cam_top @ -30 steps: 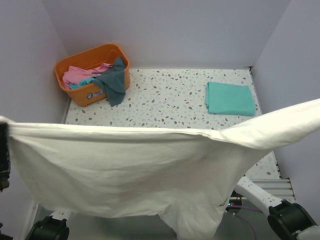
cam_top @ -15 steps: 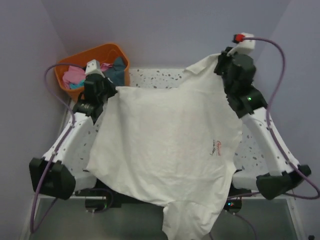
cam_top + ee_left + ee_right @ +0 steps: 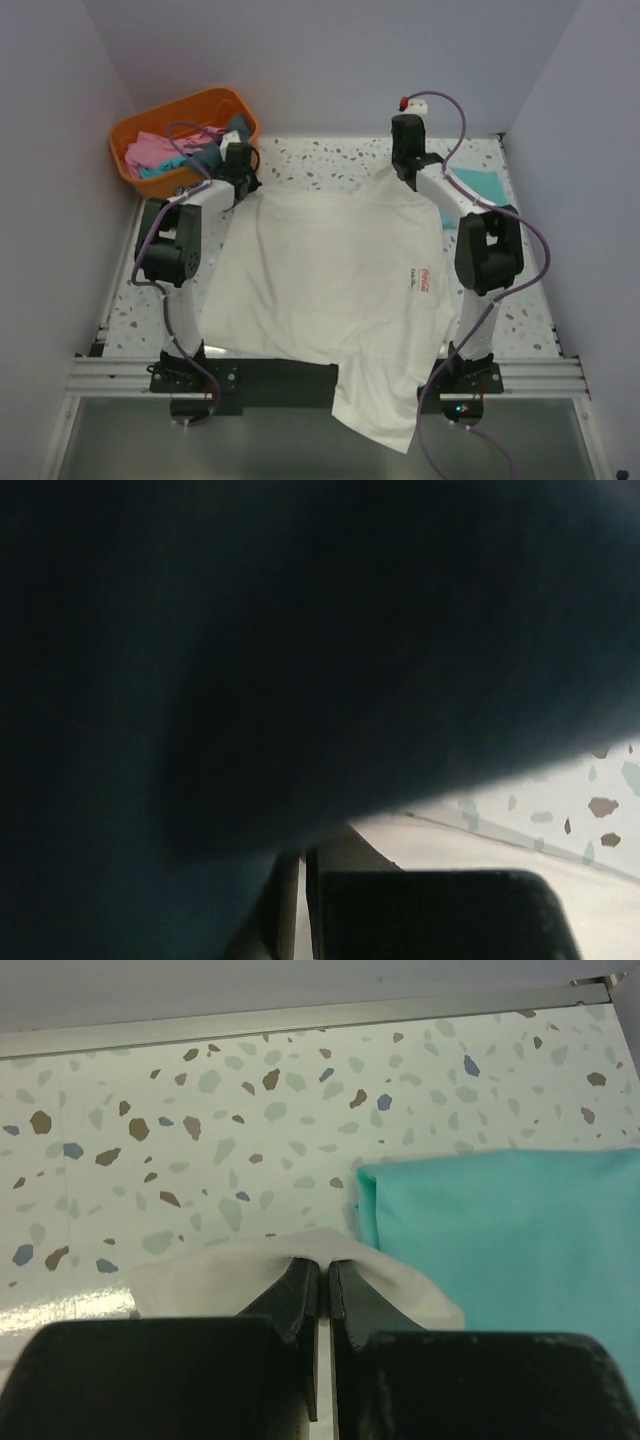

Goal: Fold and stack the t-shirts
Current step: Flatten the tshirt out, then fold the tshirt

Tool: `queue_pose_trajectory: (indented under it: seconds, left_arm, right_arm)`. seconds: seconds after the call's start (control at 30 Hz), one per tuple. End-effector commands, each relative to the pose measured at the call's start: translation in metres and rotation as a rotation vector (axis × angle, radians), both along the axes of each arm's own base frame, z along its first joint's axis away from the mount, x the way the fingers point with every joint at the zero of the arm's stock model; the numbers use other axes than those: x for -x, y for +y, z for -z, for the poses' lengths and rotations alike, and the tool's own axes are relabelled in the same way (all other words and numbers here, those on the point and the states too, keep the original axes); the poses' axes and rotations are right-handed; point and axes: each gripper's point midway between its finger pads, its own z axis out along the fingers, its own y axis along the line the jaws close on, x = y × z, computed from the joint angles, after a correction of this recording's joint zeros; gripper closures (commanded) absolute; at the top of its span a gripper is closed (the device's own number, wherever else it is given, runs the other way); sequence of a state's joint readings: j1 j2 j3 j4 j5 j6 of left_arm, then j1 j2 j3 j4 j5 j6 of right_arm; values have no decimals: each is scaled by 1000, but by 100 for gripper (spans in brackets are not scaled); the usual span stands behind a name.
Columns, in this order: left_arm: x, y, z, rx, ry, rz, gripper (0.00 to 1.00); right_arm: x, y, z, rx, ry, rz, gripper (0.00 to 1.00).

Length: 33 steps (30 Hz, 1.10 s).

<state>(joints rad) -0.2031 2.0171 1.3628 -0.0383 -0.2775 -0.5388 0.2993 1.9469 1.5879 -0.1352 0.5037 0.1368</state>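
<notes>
Across the table (image 3: pixel 330 165), the cream-white t-shirt (image 3: pixel 320 270) bears illegibly small red lettering (image 3: pixel 422 279).

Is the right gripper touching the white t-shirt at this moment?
Touching. The right wrist view shows the right gripper closed on a fold of the white t-shirt, with cloth pinched between its jaws.

The big cream-white cloth t-shirt (image 3: pixel 330 270) has a small red print (image 3: pixel 424 277). The folded cloth t-shirt (image 3: pixel 500 1230) is plain teal-green. The plastic basket (image 3: pixel 178 104) is orange, with pink cloth (image 3: pixel 150 150) and dark grey-blue cloth (image 3: pixel 237 126) inside. The bench (image 3: pixel 320 160) is white with brown, grey and blue specks. The walls (image 3: pixel 330 60) are pale purple.
</notes>
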Motion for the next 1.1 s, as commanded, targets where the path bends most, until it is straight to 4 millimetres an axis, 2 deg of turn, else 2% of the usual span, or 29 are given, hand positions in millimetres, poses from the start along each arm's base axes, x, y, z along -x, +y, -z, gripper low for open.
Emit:
queue_pose_trajectory:
  seconds: [0.0,0.1,0.13,0.17,0.2,0.23,0.27,0.33,0.37,0.43,0.47,0.53,0.57,0.63,0.67,0.73,0.77,0.8,0.83,0.87,0.9,0.93,0.97,1.03,1.07]
  left_arm:
    - [-33,1,-26,-16,-104,-8,100]
    - [-35,0,-22,-13,-92,-7,100]
    - [-33,0,-21,-13,-87,-6,100]
    - [-27,1,-22,-11,-85,-10,100]
    - [-23,2,-23,-8,-86,-12,100]
    - [-19,3,-23,-8,-84,-12,100]
    - [-8,4,-22,-4,-74,-15,100]
    - [4,6,-24,1,-76,-14,100]
    - [18,9,-24,6,-67,-20,100]
    - [31,10,-26,10,-68,-17,100]
    - [45,13,-28,13,-63,-22,100]
    - [59,16,-28,16,-54,-25,100]
    - [72,18,-29,25,-52,-35,100]
    - [86,20,-28,37,-43,-37,100]
    - [99,22,-27,38,-38,-41,100]
    - [113,24,-24,45,-28,-42,100]
    - [125,25,-20,49,-18,-40,100]
    - [132,24,-18,60,-11,-35,100]
    - [143,25,-13,69,2,-37,100]
    - [149,25,-10,74,8,-36,100]
    - [155,23,-7,83,16,-28,100]
    - [170,27,3,80,56,-38,100]
    - [176,27,5,91,62,-39,100]
    - [185,27,9,98,69,-43,100]
    - [191,29,11,99,71,-46,100]
  right_arm:
    - [-26,3,-40,-34,-130,1,100]
    - [-23,3,-28,-32,-83,-5,100]
    - [-17,5,-35,-44,-90,-19,100]
    - [-9,4,-25,-51,-64,-21,100]
    - [-2,3,-27,-63,-61,-25,100]
    - [7,6,-41,-86,-82,-48,100]
    - [20,4,-30,-98,-54,-46,100]
    - [38,5,-27,-122,-29,-63,100]
    - [56,5,-29,-153,-21,-80,100]
    - [81,6,-20,-179,36,-89,100]
    - [103,3,-14,-196,80,-86,100]
    - [127,4,-10,-207,113,-85,100]
    - [147,1,-7,-227,124,-71,100]
    - [176,0,6,-214,184,-52,100]
    - [195,-2,23,-231,227,-30,100]
    - [226,1,29,-258,265,-41,100]
    - [244,2,46,-277,309,-26,100]
    - [261,5,45,-280,314,-44,100]
    - [277,3,59,-294,348,-15,100]
    - [288,2,63,-303,366,-11,100]
    - [304,3,62,-323,373,-23,100]
    - [314,4,66,-344,388,-23,100]
    - [331,2,80,-365,432,-4,100]
    - [348,2,83,-427,430,-4,100]
    - [361,6,94,-471,471,-3,100]
